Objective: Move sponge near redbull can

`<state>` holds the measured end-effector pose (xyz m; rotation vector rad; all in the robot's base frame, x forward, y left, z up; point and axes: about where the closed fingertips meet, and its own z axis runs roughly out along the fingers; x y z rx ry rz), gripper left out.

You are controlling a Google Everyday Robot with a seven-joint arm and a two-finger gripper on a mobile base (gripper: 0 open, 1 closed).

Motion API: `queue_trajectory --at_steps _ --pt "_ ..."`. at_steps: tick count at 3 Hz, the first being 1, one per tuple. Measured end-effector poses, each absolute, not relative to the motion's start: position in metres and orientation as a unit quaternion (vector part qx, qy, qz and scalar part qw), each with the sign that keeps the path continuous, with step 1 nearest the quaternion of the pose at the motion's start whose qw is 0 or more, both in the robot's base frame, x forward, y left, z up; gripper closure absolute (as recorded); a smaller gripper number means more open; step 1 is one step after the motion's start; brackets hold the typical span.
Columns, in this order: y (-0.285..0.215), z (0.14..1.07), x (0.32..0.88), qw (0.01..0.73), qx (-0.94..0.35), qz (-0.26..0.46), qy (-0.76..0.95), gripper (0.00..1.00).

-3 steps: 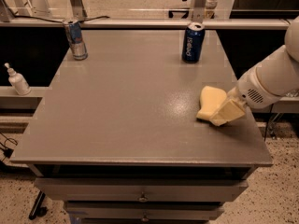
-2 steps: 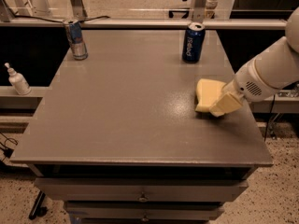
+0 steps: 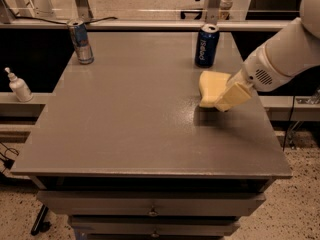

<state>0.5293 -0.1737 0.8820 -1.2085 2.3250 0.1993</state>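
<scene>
The pale yellow sponge (image 3: 211, 85) is held tilted a little above the right part of the grey table (image 3: 135, 119), with its shadow on the tabletop below it. My gripper (image 3: 221, 100) reaches in from the right on a white arm and is shut on the sponge's right side; one pale yellow finger (image 3: 234, 95) shows in front of it. The redbull can (image 3: 80, 41), slim and silver-blue, stands upright at the table's far left corner, far from the sponge.
A dark blue Pepsi can (image 3: 206, 45) stands upright at the far right, just behind the sponge. A white pump bottle (image 3: 18, 86) sits on a lower ledge left of the table. Drawers run under the table's front edge.
My gripper has carried the sponge up off the tabletop and leftward, toward the back, closer to the Pepsi can. Both cans have stayed put.
</scene>
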Motion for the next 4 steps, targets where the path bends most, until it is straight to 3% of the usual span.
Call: queue_trajectory --at_steps 4 --pt "0.005 0.925 0.620 0.346 -0.496 0.112 0.788 1.00"
